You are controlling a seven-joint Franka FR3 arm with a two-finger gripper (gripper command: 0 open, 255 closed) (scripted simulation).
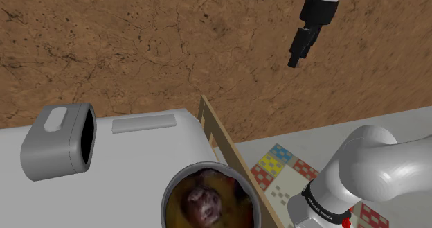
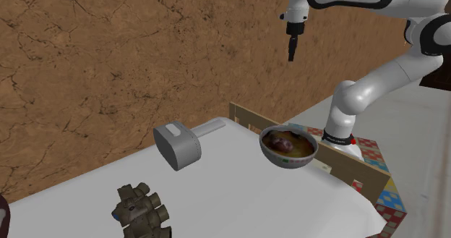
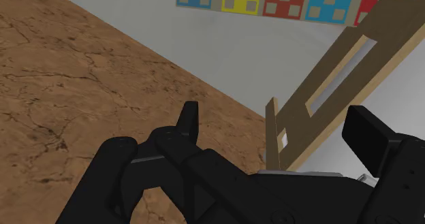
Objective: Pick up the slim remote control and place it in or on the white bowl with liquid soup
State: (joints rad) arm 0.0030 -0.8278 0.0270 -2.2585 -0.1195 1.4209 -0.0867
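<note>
My gripper (image 1: 296,59) hangs well above the bowl (image 2: 283,159), fingers apart (nothing between them); the remote (image 1: 142,123) lies near the bowl.

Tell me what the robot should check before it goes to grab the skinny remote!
1. Black two-finger gripper open: ok, fingers apart, nothing between.
2. Slim flat grey remote lying free on the white tabletop: ok.
3. Gripper over the remote: not ok, it hangs high, far from it.
4. White bowl of soup upright: ok.
5. Grey rounded box apart from the remote: ok.
</note>
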